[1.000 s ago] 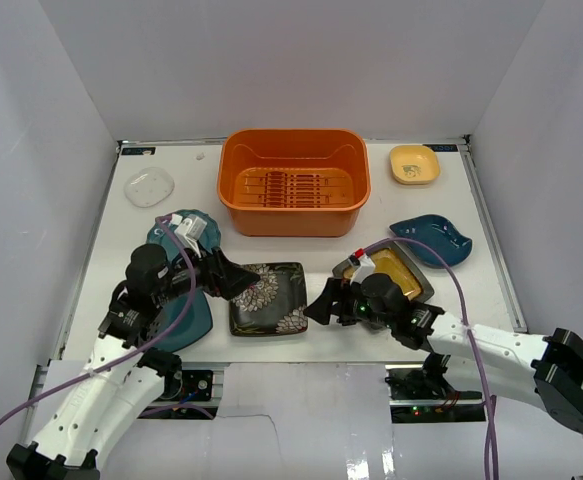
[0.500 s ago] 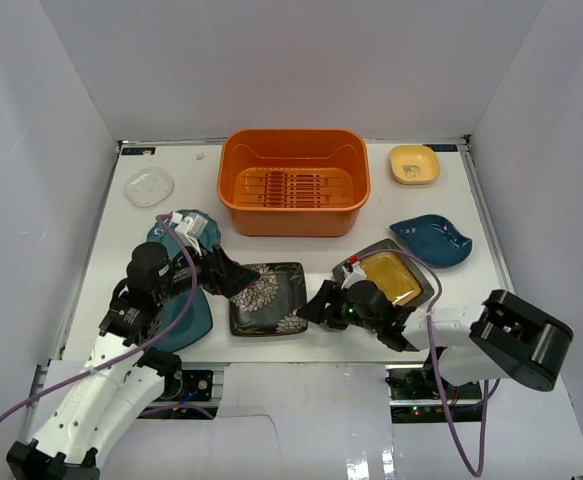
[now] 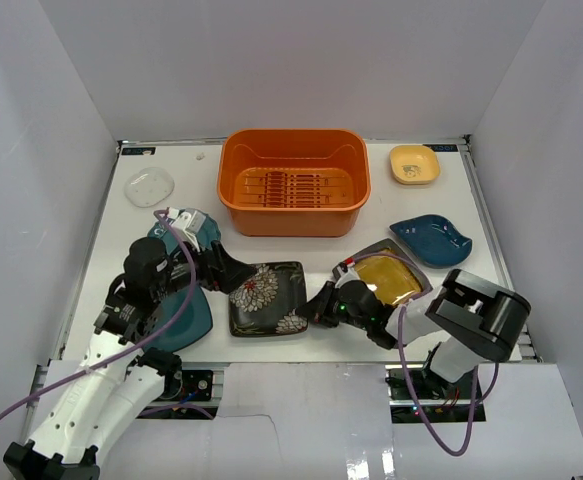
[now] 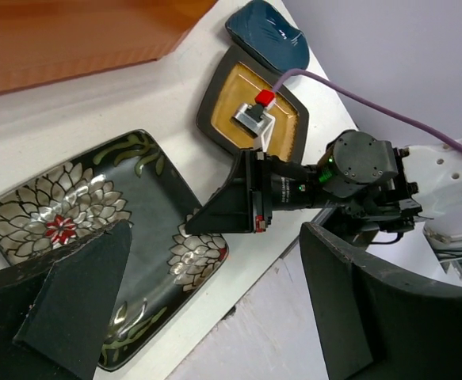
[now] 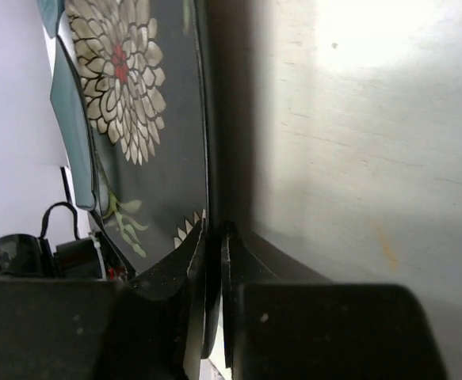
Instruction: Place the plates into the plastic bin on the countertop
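Now my right end effector [image 3: 316, 303] is pinching shut on the right rim of the floral plate [image 3: 268, 297], which is lying on the worktop [image 3: 121, 240]. My left end effector [image 3: 233, 278] is hovering wide open and holding nothing over that plate's left edge. Beyond, the mustard plate [image 3: 391, 278] and a teal plate [image 3: 431, 240] are sitting to the right. The bin [image 3: 294, 220] is standing at the back, with the yellow plate [image 3: 414, 164] beside it.

No writing, label, brand or number is legible on anything here.
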